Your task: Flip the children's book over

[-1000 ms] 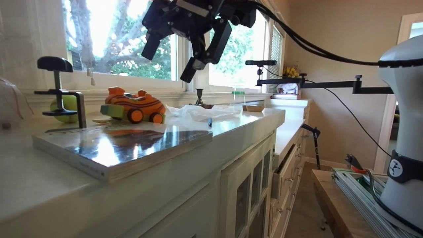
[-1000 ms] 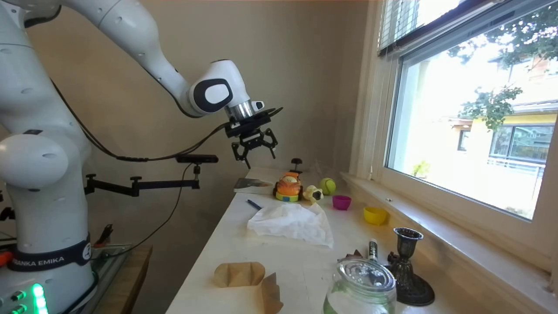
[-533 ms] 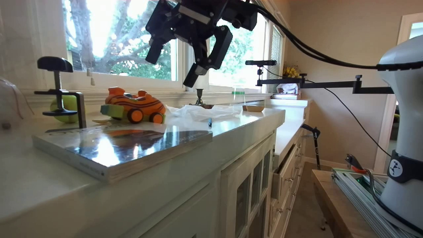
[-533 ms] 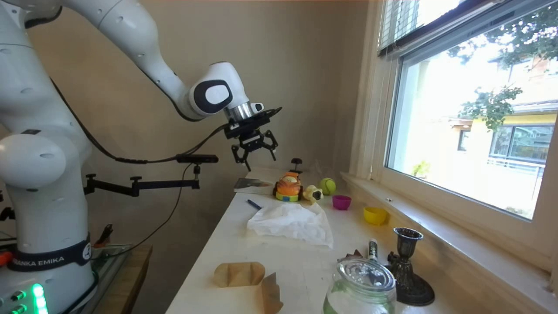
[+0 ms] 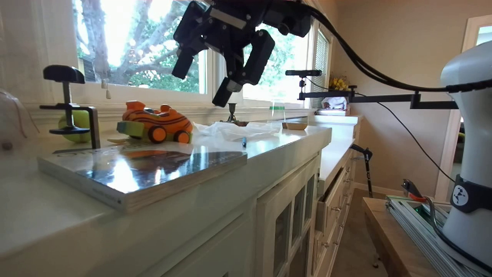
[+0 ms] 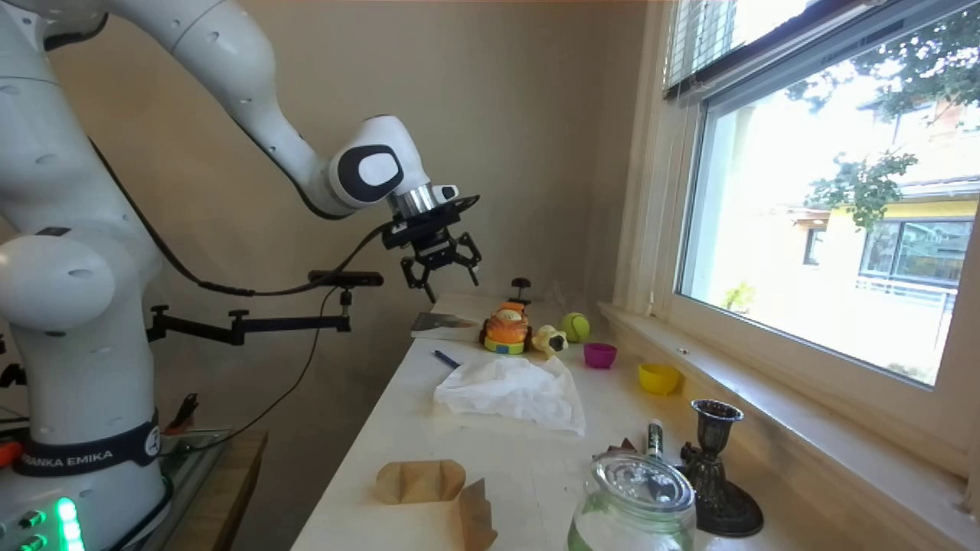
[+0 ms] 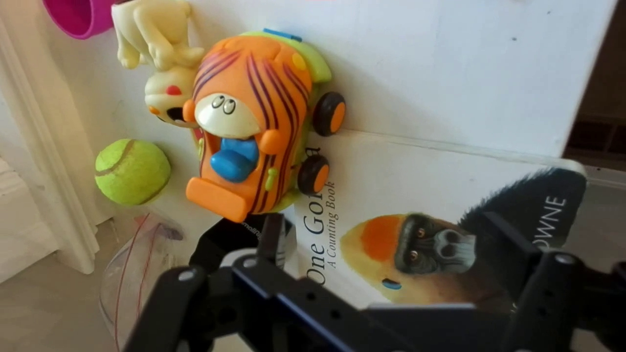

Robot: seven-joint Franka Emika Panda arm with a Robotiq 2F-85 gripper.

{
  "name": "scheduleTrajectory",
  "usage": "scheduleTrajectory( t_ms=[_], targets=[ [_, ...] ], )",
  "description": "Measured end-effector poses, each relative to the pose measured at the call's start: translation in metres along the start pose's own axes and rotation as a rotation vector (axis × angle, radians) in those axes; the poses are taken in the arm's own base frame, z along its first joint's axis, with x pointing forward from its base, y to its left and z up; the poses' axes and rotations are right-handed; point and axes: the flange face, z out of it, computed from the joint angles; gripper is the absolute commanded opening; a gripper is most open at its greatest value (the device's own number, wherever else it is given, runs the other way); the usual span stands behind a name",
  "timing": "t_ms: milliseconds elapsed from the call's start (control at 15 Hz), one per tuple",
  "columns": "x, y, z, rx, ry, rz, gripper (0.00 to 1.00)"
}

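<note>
On the white counter (image 5: 34, 215), the square, glossy white-and-black children's book (image 5: 144, 174) lies title up; rightward and higher, my black 2-fingered gripper (image 5: 200, 88) hangs empty, jaws apart. I judge the flip unstarted; grasp, lift, turn remain.

White rounded arm (image 6: 230, 69), black cable (image 6: 230, 290), black tool (image 6: 454, 291)

Through my wrist feed I get the children's book (image 7: 430, 181) in white, with dark lettering and a black-furred primate (image 7: 437, 244), orange at the brow; the toy car (image 7: 254, 117) orange with purple stripes; the tennis ball (image 7: 132, 172) yellow-green; my gripper (image 5: 200, 89) mostly black.
</note>
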Motion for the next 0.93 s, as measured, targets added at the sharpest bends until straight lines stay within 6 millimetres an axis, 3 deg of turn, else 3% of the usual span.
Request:
scheduleTrajectory(
  t_ms=[467, 933],
  targets=[
    [0.030, -0.024, -0.005, 0.015, -0.004, 0.060, 1.00],
    [0.039, -0.033, -0.006, 0.015, -0.048, 0.017, 1.00]
  ],
)
